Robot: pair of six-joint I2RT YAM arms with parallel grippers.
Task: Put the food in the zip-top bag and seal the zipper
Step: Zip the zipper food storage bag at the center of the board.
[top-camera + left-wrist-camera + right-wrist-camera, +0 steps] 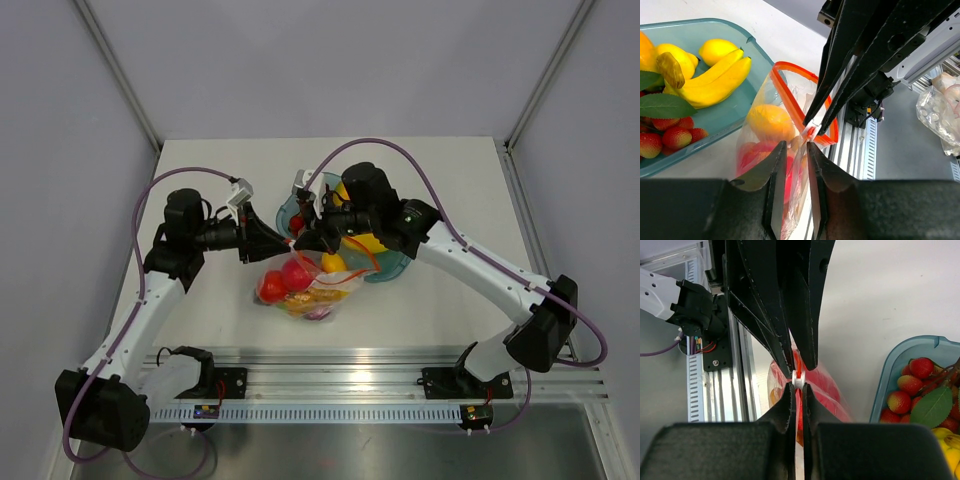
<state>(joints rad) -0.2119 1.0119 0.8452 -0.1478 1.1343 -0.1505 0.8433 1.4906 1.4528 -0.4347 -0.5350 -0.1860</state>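
Observation:
The zip-top bag (305, 288) lies in front of the tray with its mouth raised, holding red, orange and yellow food (283, 280). In the left wrist view its orange-red zipper (796, 95) forms an open loop above an orange piece (769, 121). My left gripper (795, 147) is nearly shut with the bag's clear film between its fingers. My right gripper (797, 387) is shut on the zipper at its white slider (798, 381), tip to tip with the left gripper (799, 369). In the top view both grippers (283, 240) (303, 243) meet over the bag's mouth.
The blue-tinted tray (395, 265) stands behind and to the right of the bag, with bananas (715, 80), lemons and strawberries (912, 380) in it. The aluminium rail (340, 380) runs along the near edge. A reflection of the bag (940, 110) shows off the table.

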